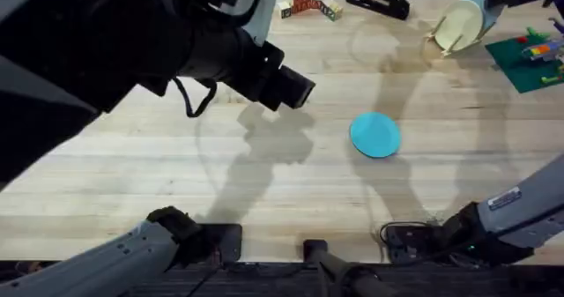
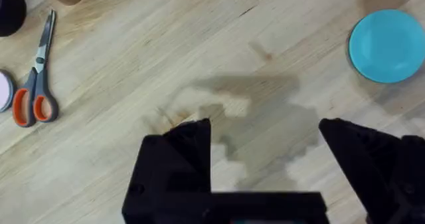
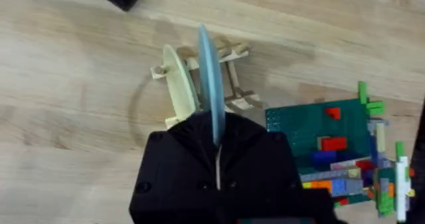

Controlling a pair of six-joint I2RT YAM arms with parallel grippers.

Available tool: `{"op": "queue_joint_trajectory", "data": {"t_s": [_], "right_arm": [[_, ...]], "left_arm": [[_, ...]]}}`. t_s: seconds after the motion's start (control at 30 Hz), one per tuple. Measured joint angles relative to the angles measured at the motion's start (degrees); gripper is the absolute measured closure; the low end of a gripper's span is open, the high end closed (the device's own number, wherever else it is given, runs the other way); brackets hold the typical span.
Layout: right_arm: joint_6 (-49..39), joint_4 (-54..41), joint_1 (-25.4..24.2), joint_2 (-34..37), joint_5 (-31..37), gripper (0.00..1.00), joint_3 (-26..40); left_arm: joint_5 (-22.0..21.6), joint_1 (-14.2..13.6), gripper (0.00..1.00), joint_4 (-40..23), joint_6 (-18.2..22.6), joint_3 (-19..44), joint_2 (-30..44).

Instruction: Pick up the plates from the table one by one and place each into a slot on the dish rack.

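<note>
The right pincer (image 3: 218,151) pinches the pale blue plate (image 3: 210,84) edge-on over the dish rack (image 3: 229,78). The left pincer (image 2: 265,134) hangs spread above the desk (image 2: 199,51); the teal plate (image 1: 375,135) lies flat there.

Letters on the toy blocks, and a label on the right arm.

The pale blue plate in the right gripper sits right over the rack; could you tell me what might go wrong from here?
The pale blue plate, held on edge in the right gripper, hangs close beside the cream plate already in the dish rack; it could knock that plate or miss a slot. The rack looks light, so a push might shift it toward the brick baseplate.
</note>
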Motion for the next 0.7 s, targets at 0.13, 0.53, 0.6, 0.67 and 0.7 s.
{"op": "queue_joint_trajectory", "data": {"t_s": [0.13, 0.53, 0.6, 0.67, 0.7], "right_arm": [[-0.79, 0.07, 0.00, 1.01, 0.02, 0.972, 0.00], [-2.12, 0.59, 0.04, 2.19, -0.61, 0.972, 0.98], [-2.12, 0.59, 0.15, 2.19, -0.59, 0.972, 1.01], [-2.12, 0.61, 0.30, 2.21, -0.57, 0.971, 1.03], [-2.12, 0.61, 0.39, 2.23, -0.59, 0.971, 1.03]], "left_arm": [[0.00, 0.00, 0.007, 0.00, 0.00, 0.00, 0.00], [0.00, 0.00, 0.008, 0.00, 0.00, 0.00, 0.00], [0.00, 0.00, 0.007, 0.00, 0.00, 0.00, 0.00], [0.00, 0.00, 0.007, 0.02, 0.00, 0.00, 0.00], [0.00, 0.00, 0.007, 0.00, 0.00, -0.01, 0.00]]}}
